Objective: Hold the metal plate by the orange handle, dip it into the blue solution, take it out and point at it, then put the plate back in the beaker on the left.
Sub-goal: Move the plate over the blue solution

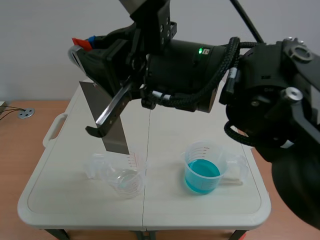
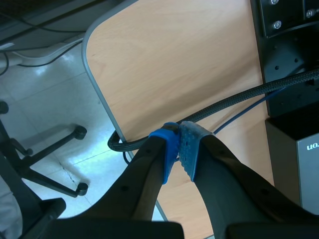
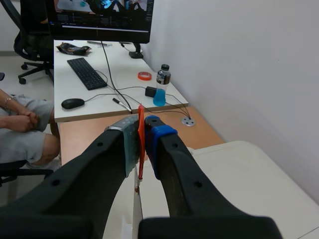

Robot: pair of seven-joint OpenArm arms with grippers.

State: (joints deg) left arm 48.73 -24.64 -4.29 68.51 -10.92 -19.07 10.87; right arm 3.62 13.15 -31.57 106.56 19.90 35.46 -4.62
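My right arm (image 1: 200, 55) is raised, reaching across past the middle — the right pincer (image 3: 143, 130) pinched on the orange handle (image 3: 141, 149). My left pincer (image 2: 178, 139) is closed on nothing — pads (image 2: 188, 149) touching.

The white folding counter (image 1: 165, 210) stands beside a wood-topped counter (image 1: 20, 150), which has a round metal cable grommet (image 1: 26, 113) set in it. Beyond these, a second white counter (image 3: 62, 84) carries a monitor (image 3: 99, 20), a black keyboard (image 3: 86, 72), a black mouse (image 3: 73, 103), an orange tape roll (image 3: 144, 75) and a bottle of blue liquid (image 3: 160, 89). A seated person (image 3: 25, 134) is at its near end, and a black office chair (image 3: 30, 40) stands farther back.
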